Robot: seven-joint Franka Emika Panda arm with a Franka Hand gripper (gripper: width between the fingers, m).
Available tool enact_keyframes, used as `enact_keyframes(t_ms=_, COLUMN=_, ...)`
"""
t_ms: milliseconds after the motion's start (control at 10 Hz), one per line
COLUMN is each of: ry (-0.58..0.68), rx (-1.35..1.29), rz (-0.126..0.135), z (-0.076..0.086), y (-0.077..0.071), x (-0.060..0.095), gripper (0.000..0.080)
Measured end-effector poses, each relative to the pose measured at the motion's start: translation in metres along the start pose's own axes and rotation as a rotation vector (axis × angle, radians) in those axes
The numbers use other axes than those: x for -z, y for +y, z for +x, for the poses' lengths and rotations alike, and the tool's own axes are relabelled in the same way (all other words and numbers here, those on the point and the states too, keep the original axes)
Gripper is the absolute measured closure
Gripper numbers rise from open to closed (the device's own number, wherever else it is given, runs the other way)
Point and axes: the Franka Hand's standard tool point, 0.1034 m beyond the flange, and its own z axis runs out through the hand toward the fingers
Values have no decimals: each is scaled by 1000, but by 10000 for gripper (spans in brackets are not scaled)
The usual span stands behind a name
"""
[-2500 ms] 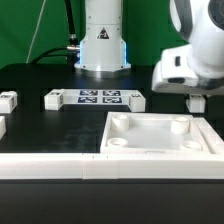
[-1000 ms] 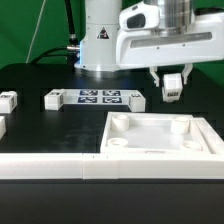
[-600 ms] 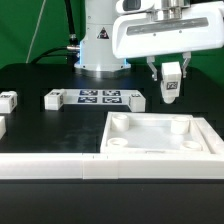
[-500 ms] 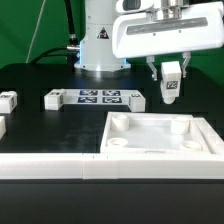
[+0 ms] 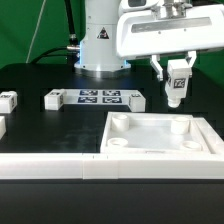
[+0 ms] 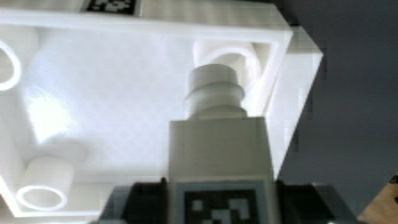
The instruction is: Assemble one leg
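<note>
One leg (upright, clamped) newly aloft.

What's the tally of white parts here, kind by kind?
Leg held in the pincer: 1
Small tagged blocks lying on the table: 3
Square panel: 1
Marker board: 1
Long white rail in front: 1
Piece cut off at the exterior view's left edge, kind unclear: 1
Total: 8

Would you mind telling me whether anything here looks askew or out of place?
Nothing stands out. The hand holds the leg about upright above the square panel, which lies flat and looks undamaged.
</note>
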Motion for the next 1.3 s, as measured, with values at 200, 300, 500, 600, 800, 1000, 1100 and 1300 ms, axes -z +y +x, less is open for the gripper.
enact_keyframes(t_ms=200, ry=0, rx=1, rz=1, z=1, y=0, x=-1, gripper=509)
enact_keyframes(t_ms=300, ry=8, rx=19, rz=7, z=12, y=-5, x=-6, gripper=509)
enact_keyframes(t_ms=500, ry=40, rx=46, rz=14, z=47, y=-5, x=-13, gripper=509)
enact_keyframes(t_ms=600, ry=41, rx=46, rz=18, z=56, y=-7, x=-14, gripper=509)
enact_keyframes(t_ms=800, ry=41, rx=45, rz=17, z=55, y=-6, x=-14, gripper=509)
enact_keyframes(t_ms=1000, ry=62, rx=51, rz=14, z=56, y=-5, x=-16, gripper=509)
enact_keyframes(t_ms=1100, ry=107, rx=65, rz=4, z=56, y=-1, x=-24, gripper=509)
enact_keyframes(t_ms=1300, ry=111, rx=100, rz=9, z=88, y=2, x=-39, gripper=509)
